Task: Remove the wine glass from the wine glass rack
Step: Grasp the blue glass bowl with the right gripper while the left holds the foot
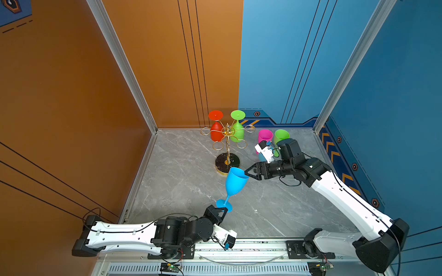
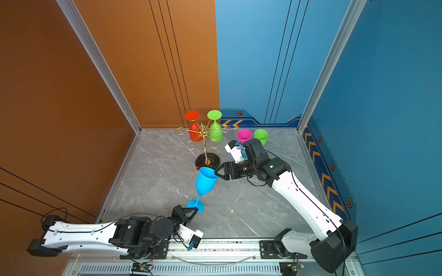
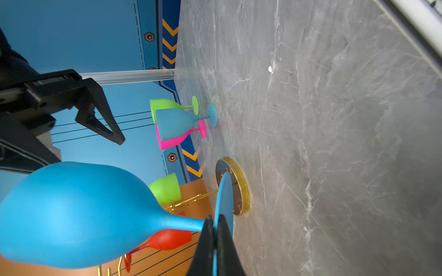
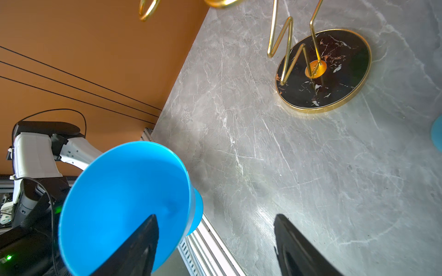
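The bright blue plastic wine glass (image 1: 235,182) hangs tilted just in front of the gold wire rack (image 1: 223,161), clear of its loops. The left gripper (image 1: 223,210) pinches the glass's foot tight. The right gripper (image 1: 246,174) is spread wide at the rim.

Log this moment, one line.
left gripper: shut on blue wine glass foot; right gripper: open, straddling rim; rack: red glass, green glass hanging

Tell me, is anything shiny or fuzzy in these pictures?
Right wrist view: a pale shine on the grey table. Left wrist view: the blue wine glass sits very close and looks huge, with a soft sheen. Both top views: even light, sharp.
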Action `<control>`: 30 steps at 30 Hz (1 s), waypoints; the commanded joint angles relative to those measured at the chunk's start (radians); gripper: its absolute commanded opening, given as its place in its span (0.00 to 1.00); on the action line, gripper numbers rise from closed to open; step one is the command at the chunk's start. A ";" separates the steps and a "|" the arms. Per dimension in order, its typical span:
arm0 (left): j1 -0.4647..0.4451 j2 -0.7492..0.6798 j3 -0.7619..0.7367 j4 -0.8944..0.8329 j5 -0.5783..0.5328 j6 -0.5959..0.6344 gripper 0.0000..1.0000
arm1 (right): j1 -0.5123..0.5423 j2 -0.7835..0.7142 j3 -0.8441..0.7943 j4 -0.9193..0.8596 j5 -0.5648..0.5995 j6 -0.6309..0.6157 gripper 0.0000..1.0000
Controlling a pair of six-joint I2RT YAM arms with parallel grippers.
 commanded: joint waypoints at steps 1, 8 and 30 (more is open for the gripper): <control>-0.018 0.003 -0.028 0.092 -0.053 0.105 0.00 | 0.013 0.018 0.034 -0.013 -0.025 0.007 0.72; -0.018 0.025 -0.051 0.188 -0.133 0.163 0.00 | 0.020 0.039 0.039 -0.015 -0.051 0.015 0.50; -0.016 0.043 -0.072 0.236 -0.159 0.175 0.06 | 0.020 0.039 0.034 -0.019 -0.049 0.013 0.00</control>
